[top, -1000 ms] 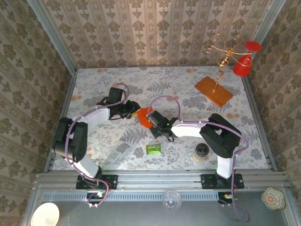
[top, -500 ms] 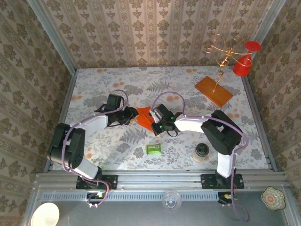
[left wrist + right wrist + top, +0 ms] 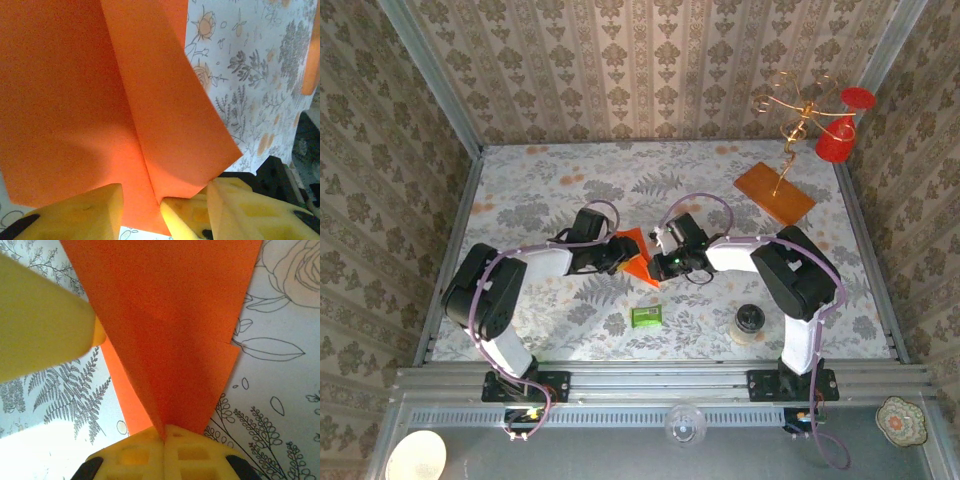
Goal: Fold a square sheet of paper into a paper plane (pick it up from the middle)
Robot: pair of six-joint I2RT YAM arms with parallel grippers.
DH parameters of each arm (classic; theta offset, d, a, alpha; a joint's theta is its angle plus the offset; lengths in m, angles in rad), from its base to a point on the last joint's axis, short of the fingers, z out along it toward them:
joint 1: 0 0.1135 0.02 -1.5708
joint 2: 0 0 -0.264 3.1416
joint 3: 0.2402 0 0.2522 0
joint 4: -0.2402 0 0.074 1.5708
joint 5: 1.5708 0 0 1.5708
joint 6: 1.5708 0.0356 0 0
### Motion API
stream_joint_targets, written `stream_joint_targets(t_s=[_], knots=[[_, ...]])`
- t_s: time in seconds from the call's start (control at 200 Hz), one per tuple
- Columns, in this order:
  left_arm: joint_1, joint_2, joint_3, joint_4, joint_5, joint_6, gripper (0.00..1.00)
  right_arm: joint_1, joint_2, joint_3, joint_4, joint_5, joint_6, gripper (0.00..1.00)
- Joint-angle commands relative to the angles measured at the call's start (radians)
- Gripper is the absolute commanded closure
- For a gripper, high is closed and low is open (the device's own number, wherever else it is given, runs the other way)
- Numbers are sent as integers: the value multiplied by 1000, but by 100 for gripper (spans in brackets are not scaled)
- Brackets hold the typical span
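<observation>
The bright orange paper (image 3: 637,256) lies mid-table, folded along a centre crease, between my two grippers. My right gripper (image 3: 660,258) is shut on the crease edge; in the right wrist view its yellow fingers (image 3: 164,432) meet with the paper (image 3: 170,325) fanning out above them. My left gripper (image 3: 617,252) comes in from the left and is open. In the left wrist view its gap (image 3: 141,199) straddles the crease of the paper (image 3: 90,100), and one flap lies over its right finger (image 3: 185,215). A left finger (image 3: 40,325) shows beside the paper in the right wrist view.
A small green packet (image 3: 646,316) lies just in front of the paper. A round jar (image 3: 750,322) stands by the right arm's base. A brownish board (image 3: 774,193) with a gold wire stand and a red cup (image 3: 833,140) sits at the back right. Patterned walls enclose the table.
The left gripper shifted right and closer to the right one. The left arm has stretched out towards the paper, the right wrist has turned, and the paper has moved slightly right and forward.
</observation>
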Motion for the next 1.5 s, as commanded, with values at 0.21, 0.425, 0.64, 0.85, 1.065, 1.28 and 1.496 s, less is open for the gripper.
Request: stream_joint_targets(t_s=[0.21, 0.425, 0.64, 0.85, 1.065, 1.28, 1.496], knots=[[-10, -19, -6, 4, -82, 30, 60, -20, 35, -21, 8, -64, 44, 92], [-13, 13, 16, 5, -74, 38, 57, -20, 39, -19, 7, -63, 46, 92], [-22, 51, 54, -39, -78, 58, 55, -23, 39, -18, 3, -59, 49, 91], [-30, 79, 97, -125, -97, 92, 53, -29, 36, -27, 11, -62, 62, 88], [-53, 136, 187, -352, -170, 150, 52, -44, 5, -41, 35, -84, 114, 81], [-70, 199, 227, -413, -190, 154, 52, -51, -80, -65, 82, -94, 194, 69], [-73, 206, 236, -445, -210, 167, 52, -55, -76, -69, 56, -89, 203, 70]])
